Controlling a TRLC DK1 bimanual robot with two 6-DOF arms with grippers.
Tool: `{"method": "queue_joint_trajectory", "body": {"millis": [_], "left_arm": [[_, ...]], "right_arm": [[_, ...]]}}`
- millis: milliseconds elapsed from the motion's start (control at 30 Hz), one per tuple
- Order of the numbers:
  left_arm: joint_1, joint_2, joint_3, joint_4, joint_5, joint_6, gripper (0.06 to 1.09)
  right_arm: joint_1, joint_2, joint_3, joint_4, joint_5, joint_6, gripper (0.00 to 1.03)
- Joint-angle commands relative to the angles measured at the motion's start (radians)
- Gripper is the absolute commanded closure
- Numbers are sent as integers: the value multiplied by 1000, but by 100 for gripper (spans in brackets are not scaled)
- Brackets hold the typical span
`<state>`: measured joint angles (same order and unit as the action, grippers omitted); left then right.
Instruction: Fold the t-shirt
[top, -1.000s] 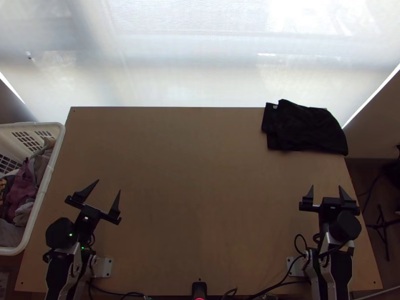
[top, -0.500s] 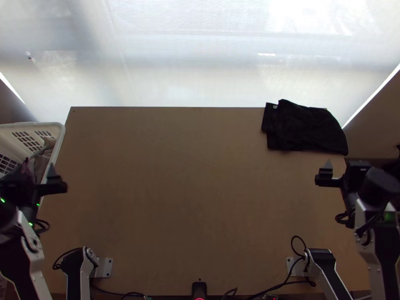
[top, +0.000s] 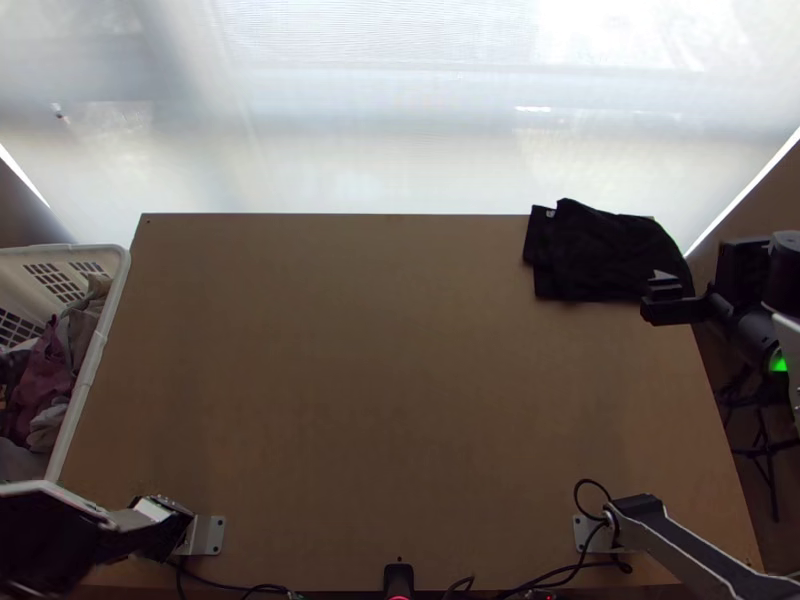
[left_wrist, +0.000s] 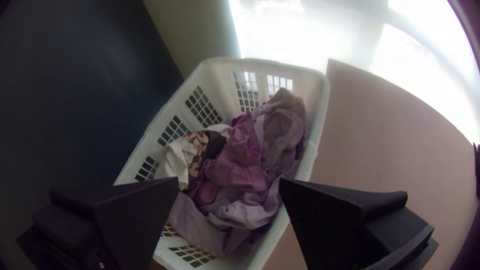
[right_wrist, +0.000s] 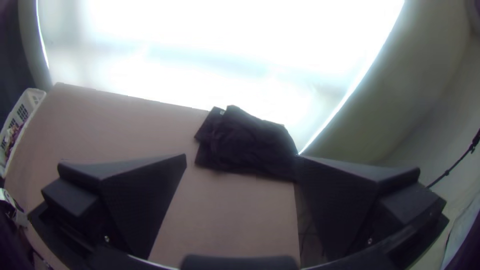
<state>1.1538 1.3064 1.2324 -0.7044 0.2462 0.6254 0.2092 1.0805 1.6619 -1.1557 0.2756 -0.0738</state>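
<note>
Black fingers, spread wide apart, front the right gripper (top: 690, 308), out by the right edge of the wooden table (top: 400, 380). Near it lies the black t-shirt (top: 605, 255), folded into a rather uneven bundle at the far right corner. Across the way, the left gripper (left_wrist: 229, 181) has its fingers well apart too, facing the white basket (top: 100, 350), where mauve, greyish and patterned clothes (left_wrist: 240, 170) are heaped.

So we've got the black t-shirt (top: 600, 255) lying flat in a folded, slightly rumpled bundle at the far right corner of the table (top: 400, 400), layers kinda uneven on its left side, small pale mark (top: 550, 213) up there too.
</note>
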Motion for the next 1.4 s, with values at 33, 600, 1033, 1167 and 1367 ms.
{"method": "queue_joint_trajectory", "body": {"millis": [33, 600, 1033, 1167, 1367], "left_arm": [[106, 370, 157, 37, -82, 186, 11], [146, 849, 400, 272, -185, 301, 11], [66, 1041, 472, 414, -202, 289, 12], [72, 1054, 476, 499, -200, 226, 31], [43, 1088, 492, 456, -199, 260, 85]], "right_arm": [[104, 131, 271, -145, 2, -66, 5], [91, 131, 320, -239, -1, -12, 5], [84, 134, 320, -242, -1, -12, 5], [64, 133, 317, -246, -1, -12, 5], [44, 148, 328, -243, -3, -12, 5]]}}
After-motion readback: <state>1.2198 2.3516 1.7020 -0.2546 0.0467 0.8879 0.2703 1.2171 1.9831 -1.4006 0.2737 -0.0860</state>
